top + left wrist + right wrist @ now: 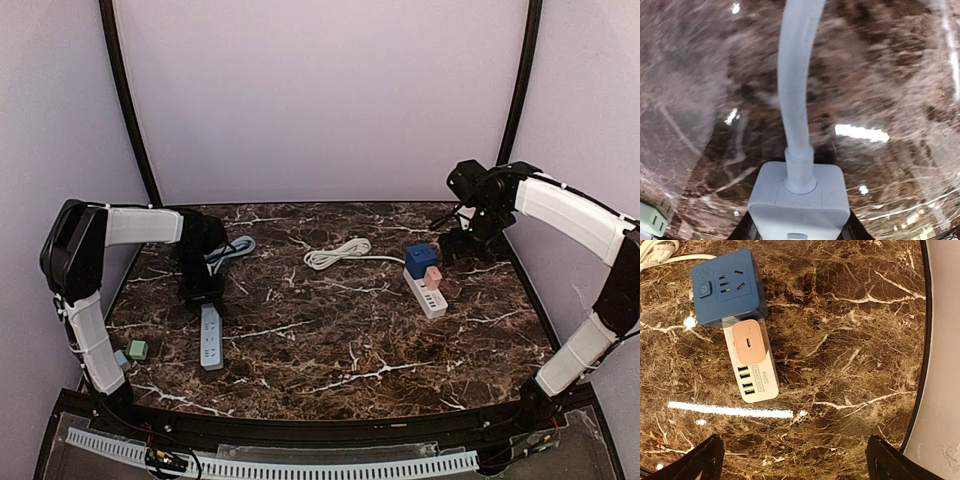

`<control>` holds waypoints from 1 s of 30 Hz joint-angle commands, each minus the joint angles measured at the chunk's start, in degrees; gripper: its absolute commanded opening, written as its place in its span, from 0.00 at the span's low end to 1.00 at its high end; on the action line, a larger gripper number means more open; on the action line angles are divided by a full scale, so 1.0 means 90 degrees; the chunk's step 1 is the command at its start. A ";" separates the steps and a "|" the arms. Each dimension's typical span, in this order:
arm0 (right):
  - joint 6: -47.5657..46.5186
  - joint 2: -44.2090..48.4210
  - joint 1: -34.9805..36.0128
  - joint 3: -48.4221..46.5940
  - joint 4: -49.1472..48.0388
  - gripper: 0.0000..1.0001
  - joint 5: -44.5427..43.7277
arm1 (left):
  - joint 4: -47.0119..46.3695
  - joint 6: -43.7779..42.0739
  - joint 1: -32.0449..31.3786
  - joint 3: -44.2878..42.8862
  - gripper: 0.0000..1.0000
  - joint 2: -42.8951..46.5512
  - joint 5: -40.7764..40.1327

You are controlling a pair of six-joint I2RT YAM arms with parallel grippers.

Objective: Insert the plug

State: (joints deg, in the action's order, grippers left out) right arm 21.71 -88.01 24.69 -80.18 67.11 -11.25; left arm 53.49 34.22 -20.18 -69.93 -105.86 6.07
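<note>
A grey power strip [211,338] lies on the marble table at the left, and its grey cable [796,75] runs away from me. My left gripper [203,296] is shut on the strip's cable end [799,197], with dark fingers [743,230] pressed on both sides. A small green plug [137,350] sits by the left table edge and shows at the lower left corner [650,218] of the left wrist view. My right gripper [795,460] hangs open over bare marble at the back right [462,243].
A white USB strip [756,377] lies at the right with a pink adapter [750,342] on it and a blue socket cube [727,287] at its far end. A coiled white cable [337,253] lies mid-back. The table's right edge [920,365] is close.
</note>
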 commanded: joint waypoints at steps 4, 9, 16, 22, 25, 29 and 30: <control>0.0096 0.0383 -0.0091 0.0212 0.0194 0.99 -0.0208 | -0.0874 0.0943 -0.0807 -0.1451 0.30 -0.1185 0.0493; 0.0107 0.0474 -0.0121 0.0310 0.0235 0.99 -0.0167 | -0.0971 0.1399 -0.1263 -0.2299 0.31 -0.1926 0.0610; 0.0055 0.0442 -0.0126 0.0184 0.0324 0.99 -0.0193 | -0.0735 0.1514 -0.1952 -0.3687 0.34 -0.2798 0.0601; 0.0031 0.0275 -0.0125 -0.0241 0.0515 0.99 -0.0220 | -0.0438 0.1423 -0.2248 -0.3975 0.55 -0.3007 0.0433; 0.0055 0.0234 -0.0126 -0.0409 0.0590 0.99 -0.0196 | -0.0383 0.1345 -0.2351 -0.4003 0.71 -0.2905 0.0405; 0.0145 0.0256 -0.0126 -0.0545 0.0668 0.98 -0.0152 | -0.0359 0.1291 -0.2450 -0.4001 0.98 -0.2641 0.0317; 0.0168 0.0270 -0.0126 -0.0573 0.0684 0.99 -0.0134 | -0.0309 0.1283 -0.2462 -0.4009 0.98 -0.2512 0.0281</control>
State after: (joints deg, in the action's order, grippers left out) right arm 21.85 -85.30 23.88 -83.40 71.24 -12.27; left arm 48.93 46.54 -41.56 -106.94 -130.37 9.96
